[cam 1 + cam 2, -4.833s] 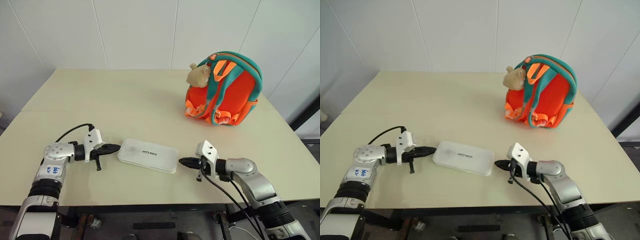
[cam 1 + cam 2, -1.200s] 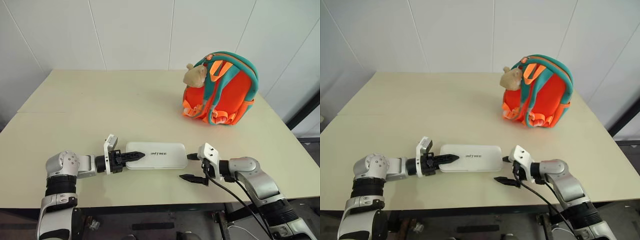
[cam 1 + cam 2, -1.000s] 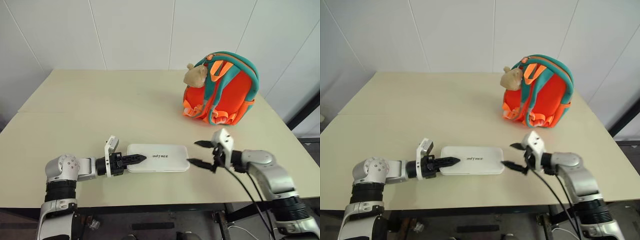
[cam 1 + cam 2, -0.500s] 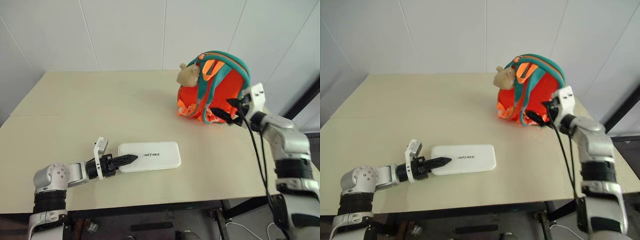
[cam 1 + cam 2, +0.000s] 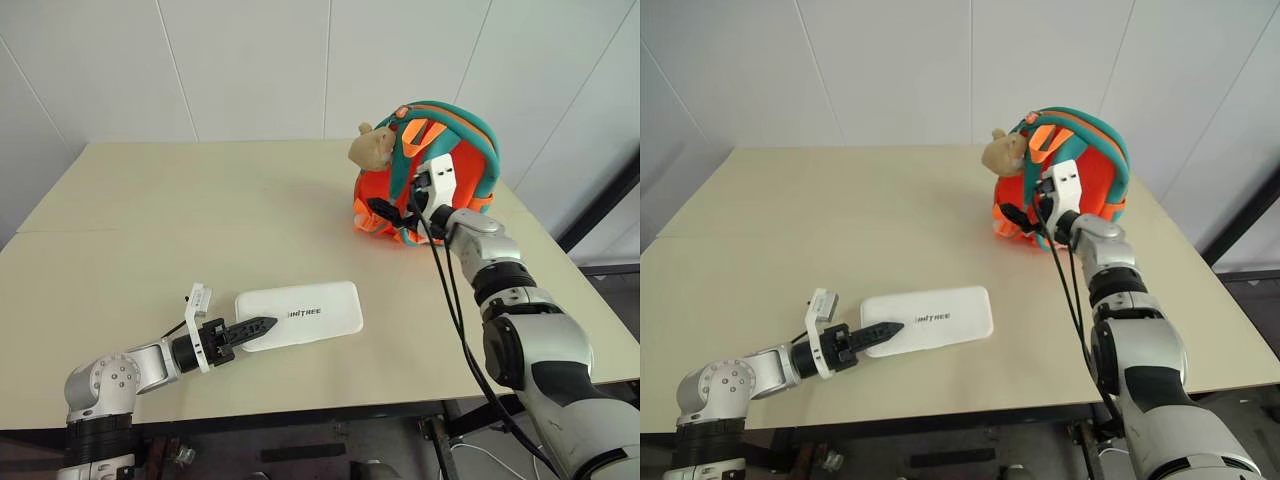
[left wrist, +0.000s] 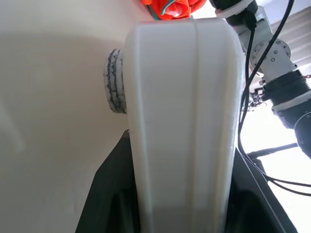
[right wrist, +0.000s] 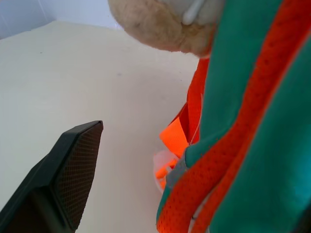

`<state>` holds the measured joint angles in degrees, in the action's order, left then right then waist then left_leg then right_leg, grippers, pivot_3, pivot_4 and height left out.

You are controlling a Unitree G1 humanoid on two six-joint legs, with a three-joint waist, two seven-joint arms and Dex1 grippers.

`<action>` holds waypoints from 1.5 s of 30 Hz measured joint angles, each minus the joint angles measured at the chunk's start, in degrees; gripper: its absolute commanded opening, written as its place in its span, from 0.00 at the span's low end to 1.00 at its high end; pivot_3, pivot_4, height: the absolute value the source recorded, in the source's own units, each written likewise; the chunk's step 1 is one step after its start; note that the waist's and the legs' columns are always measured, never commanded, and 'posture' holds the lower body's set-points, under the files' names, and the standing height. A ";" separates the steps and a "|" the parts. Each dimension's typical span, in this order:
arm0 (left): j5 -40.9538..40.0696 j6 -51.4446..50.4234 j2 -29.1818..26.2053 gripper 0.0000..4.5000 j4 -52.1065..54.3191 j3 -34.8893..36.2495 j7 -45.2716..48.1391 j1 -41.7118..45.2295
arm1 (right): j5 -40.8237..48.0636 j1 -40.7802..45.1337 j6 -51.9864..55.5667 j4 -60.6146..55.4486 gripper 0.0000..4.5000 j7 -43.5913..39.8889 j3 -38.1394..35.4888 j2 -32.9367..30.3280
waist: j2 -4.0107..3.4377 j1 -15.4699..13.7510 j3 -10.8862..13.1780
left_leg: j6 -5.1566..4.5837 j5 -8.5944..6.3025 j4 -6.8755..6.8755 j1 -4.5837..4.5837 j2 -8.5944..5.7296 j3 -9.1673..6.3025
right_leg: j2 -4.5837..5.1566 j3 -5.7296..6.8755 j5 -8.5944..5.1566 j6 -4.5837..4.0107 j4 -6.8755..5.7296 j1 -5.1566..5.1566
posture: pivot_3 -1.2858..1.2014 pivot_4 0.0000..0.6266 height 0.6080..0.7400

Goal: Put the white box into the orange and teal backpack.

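The white box (image 5: 300, 314) lies flat near the table's front edge, with dark lettering on its top. My left gripper (image 5: 252, 327) is shut on its left end. In the left wrist view the box (image 6: 184, 121) stands edge-on between the two black fingers (image 6: 109, 194). The orange and teal backpack (image 5: 455, 165) stands upright at the far right, and a tan plush toy (image 5: 372, 147) hangs on its left side. My right gripper (image 5: 392, 200) is open against the backpack's front, at its teal straps (image 7: 252, 97). One of its fingers (image 7: 73, 170) hangs over the table beside the pack.
The beige table (image 5: 200, 220) stretches wide between the box and the backpack. White walls close it in at the back. A black cable (image 5: 450, 300) hangs from my right wrist, over the table's right part.
My right arm has swung up and forward from the box's right end to the backpack. The left gripper has kept its hold on the box. The camera has shifted.
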<state>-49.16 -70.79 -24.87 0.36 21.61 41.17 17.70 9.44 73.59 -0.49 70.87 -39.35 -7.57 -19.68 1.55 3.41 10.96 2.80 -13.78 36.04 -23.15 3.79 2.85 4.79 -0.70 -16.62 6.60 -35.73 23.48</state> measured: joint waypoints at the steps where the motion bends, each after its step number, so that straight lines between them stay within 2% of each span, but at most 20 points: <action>1: -0.25 0.25 0.36 0.30 0.16 0.40 -0.76 -0.09 | -0.46 0.72 -1.10 1.57 0.96 0.95 -0.13 0.61 | 0.00 0.01 0.00 | 0.01 0.00 0.01 0.00 0.00 -0.01 | 0.00 0.01 0.00 -0.01 -0.02 0.00 | 0.52 0.24 1.00; 4: -0.71 1.01 0.95 0.30 1.15 1.25 -2.92 -0.11 | -1.12 2.15 -3.57 4.21 0.80 2.69 -0.94 1.85 | 0.00 0.13 0.00 | 0.03 0.02 0.00 0.02 0.01 -0.01 | -0.01 0.01 0.02 -0.04 -0.05 0.01 | 0.52 0.24 1.00; 9: -1.39 3.24 1.15 0.30 2.01 3.11 -4.85 -1.10 | -0.97 4.49 -7.34 5.30 0.40 1.97 -3.25 4.49 | 0.00 1.13 0.00 | 0.04 0.03 -0.03 0.04 0.03 -0.01 | -0.01 0.02 0.03 -0.03 -0.08 0.02 | 0.52 0.24 1.00; 12: -1.40 6.10 1.07 0.30 3.56 3.27 -5.27 -2.49 | 0.13 4.88 -8.39 5.30 0.17 -1.32 -5.15 5.25 | 0.00 1.39 0.00 | 0.06 0.02 -0.09 0.04 0.04 -0.01 | -0.01 0.03 0.02 -0.03 -0.04 0.02 | 0.52 0.24 1.00; 14: -1.61 7.20 0.45 0.30 3.82 3.52 -5.27 -3.21 | 1.71 4.86 -8.41 5.22 0.04 -6.35 -6.69 5.78 | 0.00 1.51 0.00 | 0.07 0.02 -0.12 0.03 0.07 0.01 | -0.04 0.03 0.03 -0.03 -0.03 0.04 | 0.52 0.24 1.00; 15: -2.04 7.30 -0.50 0.30 4.19 3.69 -5.20 -3.60 | 2.60 4.86 -8.25 5.02 0.00 -9.00 -7.25 6.17 | 0.00 1.64 0.00 | 0.11 -0.01 -0.11 0.03 0.13 0.01 | -0.09 0.03 0.02 -0.03 -0.03 0.04 | 0.52 0.24 1.00; 19: -3.47 7.84 -5.05 0.30 5.68 5.57 -3.93 -5.80 | 4.15 4.86 -4.28 3.85 0.00 -17.66 -7.96 6.23 | -0.02 1.86 0.01 | 0.19 -0.05 -0.22 0.04 0.21 0.04 | -0.15 0.04 -0.03 -0.13 -0.04 0.15 | 0.52 0.24 1.00; 22: -4.20 9.32 -8.10 0.30 5.63 7.65 -2.37 -7.74 | 4.99 4.41 3.08 -0.16 0.00 -28.51 -6.35 5.48 | -0.02 1.93 0.01 | 0.23 -0.06 -0.39 0.02 0.26 0.09 | -0.18 0.05 -0.05 -0.17 -0.06 0.22 | 0.52 0.24 1.00; 25: -5.51 9.34 -11.12 0.30 3.96 11.17 -1.63 -9.00 | 6.65 1.56 12.88 -9.82 0.00 -38.61 -3.19 3.72 | -0.03 1.71 0.01 | 0.29 -0.10 -0.50 -0.01 0.31 0.09 | -0.21 0.09 -0.09 -0.22 -0.07 0.26 | 0.52 0.24 1.00; 26: -5.84 9.51 -12.40 0.30 3.19 12.62 -1.23 -9.67 | 8.05 -1.26 18.62 -16.91 0.00 -42.99 -1.02 2.12 | -0.03 1.41 0.02 | 0.31 -0.15 -0.52 -0.06 0.33 0.08 | -0.22 0.13 -0.13 -0.25 -0.04 0.27 | 0.52 0.24 1.00; 28: -5.87 9.84 -13.72 0.30 3.05 13.72 -0.60 -10.32 | 10.66 -4.91 26.85 -26.35 0.00 -45.76 1.25 0.14 | -0.04 1.13 0.02 | 0.31 -0.20 -0.54 -0.14 0.34 0.08 | -0.21 0.16 -0.16 -0.26 0.05 0.32 | 0.52 0.24 1.00; 32: -8.29 9.85 -14.67 0.30 -0.38 17.18 -1.02 -8.26 | 19.51 -9.40 45.08 -46.31 0.00 -46.23 3.21 -3.29 | -0.07 0.62 0.05 | 0.31 -0.24 -0.62 -0.32 0.38 0.13 | -0.22 0.16 -0.19 -0.31 0.08 0.56 | 0.52 0.24 1.00; 35: -10.15 9.88 -14.65 0.30 -0.86 18.54 -1.16 -7.16 | 26.26 -9.90 54.33 -55.98 0.00 -45.83 3.22 -4.68 | -0.07 0.44 0.04 | 0.33 -0.24 -0.74 -0.31 0.38 0.17 | -0.22 0.17 -0.22 -0.37 0.12 0.60 | 0.52 0.24 1.00; 40: -11.42 10.74 -14.65 0.30 1.33 18.96 -0.06 -9.37 | 34.07 -16.25 63.07 -67.72 0.00 -45.70 4.77 -9.45 | -0.04 -0.37 0.03 | 0.25 -0.33 -0.75 -0.33 0.36 0.27 | -0.19 0.18 -0.25 -0.41 0.24 0.61 | 0.52 0.24 1.00; 45: -12.40 13.54 -14.66 0.30 5.96 20.27 1.32 -10.94 | 34.51 -20.99 62.88 -69.61 0.00 -44.70 6.83 -13.27 | 0.06 -0.58 -0.02 | 0.22 -0.35 -0.54 -0.33 0.36 0.30 | -0.18 0.16 -0.27 -0.46 0.34 0.62 | 0.52 0.24 1.00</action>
<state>-61.56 -57.25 -39.53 6.33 41.88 42.49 6.76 43.95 52.59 62.39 1.26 -84.05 -0.74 -32.96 1.61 2.83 10.94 3.02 -14.13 35.50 -23.48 4.15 3.15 4.61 -0.54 -16.89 6.14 -35.39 24.10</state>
